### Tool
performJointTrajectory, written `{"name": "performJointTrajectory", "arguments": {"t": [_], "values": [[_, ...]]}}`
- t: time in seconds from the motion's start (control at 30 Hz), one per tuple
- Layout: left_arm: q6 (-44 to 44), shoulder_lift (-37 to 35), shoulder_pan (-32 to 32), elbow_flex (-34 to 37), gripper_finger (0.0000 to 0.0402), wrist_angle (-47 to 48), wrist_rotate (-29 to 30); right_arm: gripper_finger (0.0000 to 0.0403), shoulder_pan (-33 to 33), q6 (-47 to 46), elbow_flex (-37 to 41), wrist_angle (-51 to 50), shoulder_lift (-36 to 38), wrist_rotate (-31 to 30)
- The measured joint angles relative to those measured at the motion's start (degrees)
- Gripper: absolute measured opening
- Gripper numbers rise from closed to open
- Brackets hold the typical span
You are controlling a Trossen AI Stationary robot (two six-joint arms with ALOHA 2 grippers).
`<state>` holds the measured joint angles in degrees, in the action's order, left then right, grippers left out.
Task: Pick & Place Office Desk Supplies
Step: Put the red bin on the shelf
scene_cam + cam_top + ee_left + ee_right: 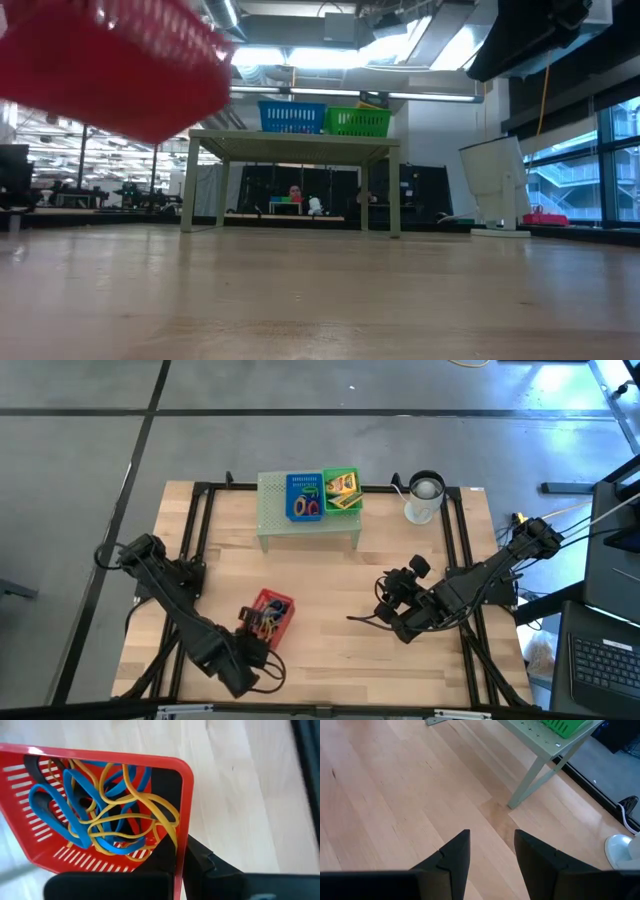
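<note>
A red slotted tray [268, 615] hangs over the near left of the table, and my left gripper [181, 865] is shut on it. It holds tangled blue and yellow rubber bands [110, 815] and a dark item [35, 765]. In the low view the red tray [110, 65] shows well above the wood. My right gripper [492, 837] stands open over bare wood right of the middle [388, 598], with nothing between its fingers. My left gripper pinches one side wall of the red tray [182, 840], close to a rounded corner, with one finger inside [162, 865] and one outside [202, 862]. The fingers come steeply from above. The tray hangs tilted, clear of the table, with the bands still inside.
A pale green mesh riser [308, 525] stands at the far middle with a blue tray [305, 497] and a green tray [341, 490] on top. A white cup-like holder [424, 498] sits to its right. Bare wood lies between the arms.
</note>
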<state>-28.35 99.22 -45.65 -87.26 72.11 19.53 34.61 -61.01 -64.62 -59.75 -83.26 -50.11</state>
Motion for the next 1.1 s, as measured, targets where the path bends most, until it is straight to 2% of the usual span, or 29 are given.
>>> {"name": "performJointTrajectory", "arguments": {"t": [0.17, 0.37, 0.43, 0.87, 1.1], "values": [[3.75, 0.0, 1.39, -5.35, 0.0006, 3.35, 6.1, 0.0155, 0.0, 0.02, 0.0, -0.01, 0.0, 0.0], [0.98, -0.04, 5.39, -10.83, 0.0006, 16.91, 12.75, 0.0155, 0.0, 0.02, 0.0, -0.02, 0.0, 0.0], [1.04, -0.11, 7.64, -11.61, 0.0006, 18.21, 14.2, 0.0155, 0.01, 0.02, 0.0, -0.02, 0.0, 0.0], [15.22, -2.17, 25.36, -11.65, 0.0006, 17.85, 16.9, 0.0155, 0.0, 1.45, 0.02, -0.06, 0.0, 0.21], [17.14, -5.8, 30.37, -11.59, 0.0006, 17.89, 16.9, 0.0155, 0.01, 2.14, 0.02, -0.07, 0.0, 0.19]]}}
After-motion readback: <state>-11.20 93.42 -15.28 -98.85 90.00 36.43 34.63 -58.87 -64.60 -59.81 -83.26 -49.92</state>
